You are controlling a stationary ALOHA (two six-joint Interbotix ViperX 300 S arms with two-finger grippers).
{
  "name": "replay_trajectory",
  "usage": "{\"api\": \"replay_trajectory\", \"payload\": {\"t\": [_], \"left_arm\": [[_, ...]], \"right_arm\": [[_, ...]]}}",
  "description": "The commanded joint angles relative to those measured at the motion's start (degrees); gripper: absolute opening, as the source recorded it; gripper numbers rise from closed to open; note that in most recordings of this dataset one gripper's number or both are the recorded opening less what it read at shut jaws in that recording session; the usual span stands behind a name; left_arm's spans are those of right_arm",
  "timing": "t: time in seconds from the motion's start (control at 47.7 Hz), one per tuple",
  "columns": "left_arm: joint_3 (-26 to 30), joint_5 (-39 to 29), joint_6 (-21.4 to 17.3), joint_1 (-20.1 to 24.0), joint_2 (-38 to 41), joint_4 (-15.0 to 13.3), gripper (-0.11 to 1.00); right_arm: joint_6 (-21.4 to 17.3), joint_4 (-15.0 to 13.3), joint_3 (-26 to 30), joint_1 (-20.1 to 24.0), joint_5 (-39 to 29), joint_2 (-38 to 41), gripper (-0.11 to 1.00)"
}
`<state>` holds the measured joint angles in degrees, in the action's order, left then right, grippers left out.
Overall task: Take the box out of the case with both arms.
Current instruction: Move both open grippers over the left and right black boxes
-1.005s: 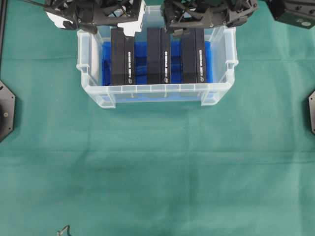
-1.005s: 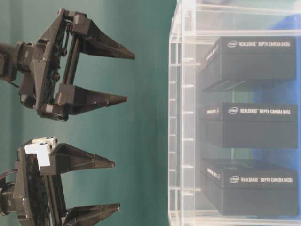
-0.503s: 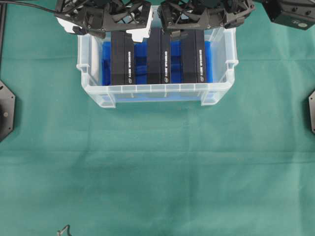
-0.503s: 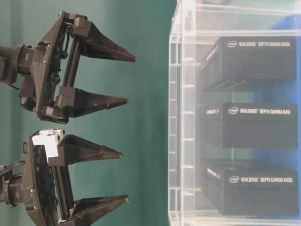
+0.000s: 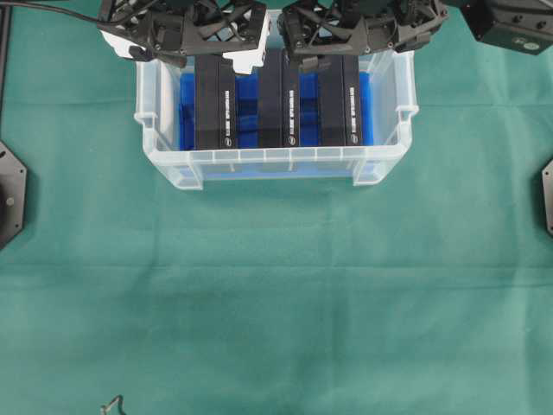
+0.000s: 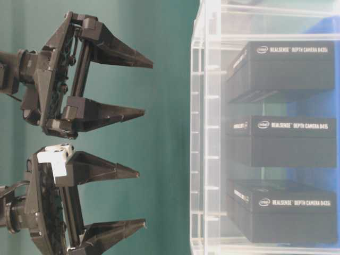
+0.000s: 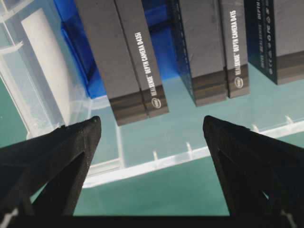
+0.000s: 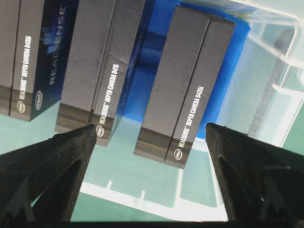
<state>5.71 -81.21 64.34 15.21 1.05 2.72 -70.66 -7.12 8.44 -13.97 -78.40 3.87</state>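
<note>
Overhead: the case (image 5: 275, 160) sits on the green cloth (image 5: 276, 303) at the far end, three black boxes standing side by side inside on the blue sheet (image 5: 246, 117). Both grippers hang over the case's far rim, the left gripper (image 5: 186, 35) above the left box (image 5: 215, 99), the right gripper (image 5: 350, 35) over the right box (image 5: 339, 99). Jaw spread is hard to read from here.

Table-level view settles it: left gripper (image 6: 135, 199) and right gripper (image 6: 146, 87) both have jaws spread wide, nothing between them, tips well short of the case wall (image 6: 204, 127). White tape patch (image 6: 52, 158) marks the left gripper's body. Box labels read "RealSense Depth Camera" through the clear wall.

Left wrist view: the left box (image 7: 121, 57) lies ahead between the black fingers (image 7: 57, 152), case rim (image 7: 156, 159) just beyond its end. No contact.

Right wrist view: the right box (image 8: 185, 85) lies ahead between the fingers (image 8: 247, 166), the middle box (image 8: 97, 66) toward the left finger. Untouched.
</note>
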Motion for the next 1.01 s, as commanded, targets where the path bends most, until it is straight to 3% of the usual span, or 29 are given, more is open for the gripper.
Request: {"api": "replay_trajectory", "payload": {"t": [0.0, 0.984], "left_arm": [[1.05, 0.26, 0.00, -0.18, -0.70, 0.35, 0.89], [1.05, 0.09, 0.26, -0.18, -0.70, 0.44, 0.89]], "right_arm": [[-0.09, 0.00, 1.14, 0.18, -0.09, -0.79, 0.94], [-0.26, 0.00, 1.05, 0.26, -0.62, -0.79, 0.94]]}}
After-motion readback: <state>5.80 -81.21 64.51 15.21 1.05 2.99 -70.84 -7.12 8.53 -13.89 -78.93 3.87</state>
